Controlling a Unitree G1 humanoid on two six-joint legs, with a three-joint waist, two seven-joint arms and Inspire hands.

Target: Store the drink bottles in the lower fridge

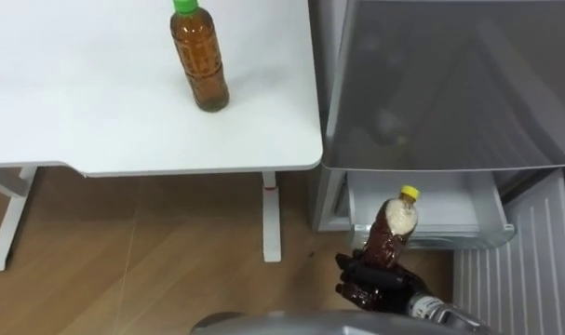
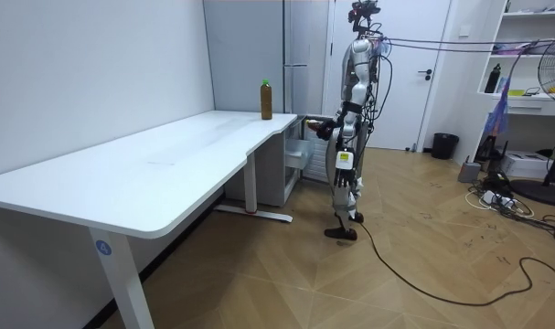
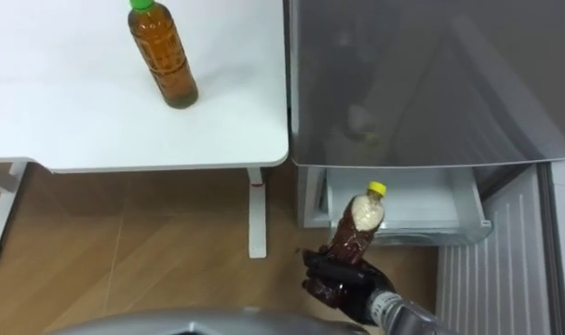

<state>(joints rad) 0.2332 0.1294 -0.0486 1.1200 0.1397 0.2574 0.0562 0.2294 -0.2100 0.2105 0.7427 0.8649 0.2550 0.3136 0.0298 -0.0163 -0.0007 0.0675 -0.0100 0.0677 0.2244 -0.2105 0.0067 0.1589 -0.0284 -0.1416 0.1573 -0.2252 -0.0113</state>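
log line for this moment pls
right hand shut on yellow-capped bottle | held before open lower fridge drawer | green-capped bottle standing on table

A white table (image 1: 87, 121) stands on the wooden floor (image 1: 152, 251). One green-capped brown bottle (image 1: 199, 60) stands upright on it, near its far right corner.
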